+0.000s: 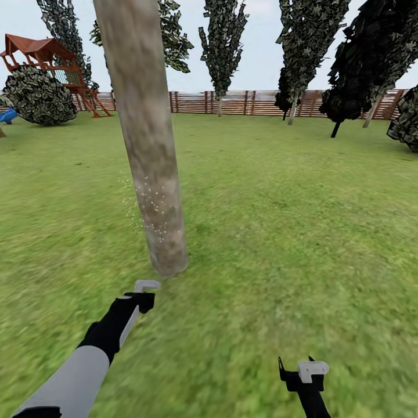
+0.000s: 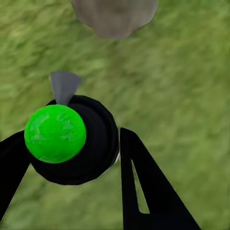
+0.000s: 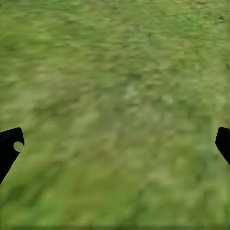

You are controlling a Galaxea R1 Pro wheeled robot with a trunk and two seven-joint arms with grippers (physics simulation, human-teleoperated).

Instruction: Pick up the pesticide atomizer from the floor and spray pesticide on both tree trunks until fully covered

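A: Where's the pesticide atomizer (image 2: 72, 141)?

B: In the left gripper (image 2: 117, 158). Jaws are clamped on it, one black finger on each side. Green dot on top, grey nozzle aimed at the tree trunk (image 1: 145, 133).

A: How close to the trunk?

B: Near it, just in front of its base, not touching. The left arm (image 1: 87, 360) reaches toward it over the grass (image 1: 278, 232).

A: Any pesticide (image 1: 152, 204) on the trunk?

B: Yes, white specks on the lower part, plus a few in the air on its left side. Upper part looks bare, but it's blurry, so maybe.

A: And the right gripper (image 3: 115, 146)?

B: Low down, well to the right of the trunk. Jaws spread wide, nothing in them, just grass under.

A: What's behind the trunk?

B: Far back, a wooden fence (image 1: 244, 102), more trees (image 1: 223, 46) and a red play set (image 1: 49, 67) w/ a round bush (image 1: 38, 96) by it.
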